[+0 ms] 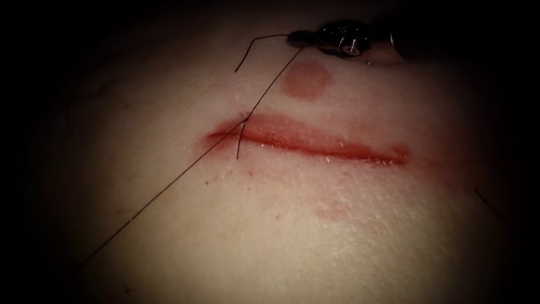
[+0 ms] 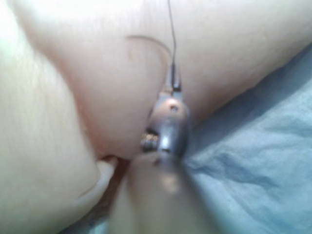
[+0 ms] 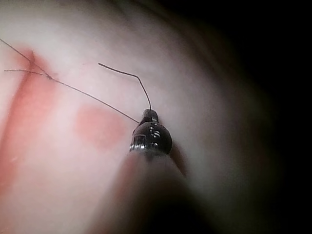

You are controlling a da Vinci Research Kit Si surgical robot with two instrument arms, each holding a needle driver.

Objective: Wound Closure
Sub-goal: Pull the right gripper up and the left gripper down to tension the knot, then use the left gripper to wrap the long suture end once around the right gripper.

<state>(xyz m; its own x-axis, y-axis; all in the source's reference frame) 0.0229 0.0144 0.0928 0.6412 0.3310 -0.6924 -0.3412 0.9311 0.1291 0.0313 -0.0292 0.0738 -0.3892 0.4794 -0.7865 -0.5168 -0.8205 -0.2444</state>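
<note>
**Status.** The right hand (image 1: 293, 39) sits at 12 o'clock from the cut (image 1: 326, 147), over the tissue (image 1: 281, 236). It is clenched on the thread (image 1: 169, 183). The right wrist view confirms this grip (image 3: 149, 115). A short free tail (image 1: 253, 48) curls out of the jaws toward 9 o'clock.

**Thread path.** From the right hand the thread runs toward 7 o'clock to the left end of the cut and enters the tissue there. It leaves again toward 7 o'clock in a long straight line. A short thread end (image 1: 239, 143) stands across the cut at that stitch point. Red fluid (image 1: 281, 132) lines the cut.

**Left hand.** In the left wrist view the left hand (image 2: 174, 80) is clenched on a strand of thread beside the blue drape (image 2: 253, 161). A faint curved line (image 2: 148, 41) lies on the tissue just past its tip. Whether this is the needle cannot be told.

**Hazards (judgement).**
- Both strands look straight. Too much pull from either hand could cut the thread through the tissue edge at the left end of the cut.
- The tail beyond the right hand is short. A slipping grip would free it and slacken the stitch.
- The needle's position is unconfirmed. Its point could snag tissue or drape.
</note>
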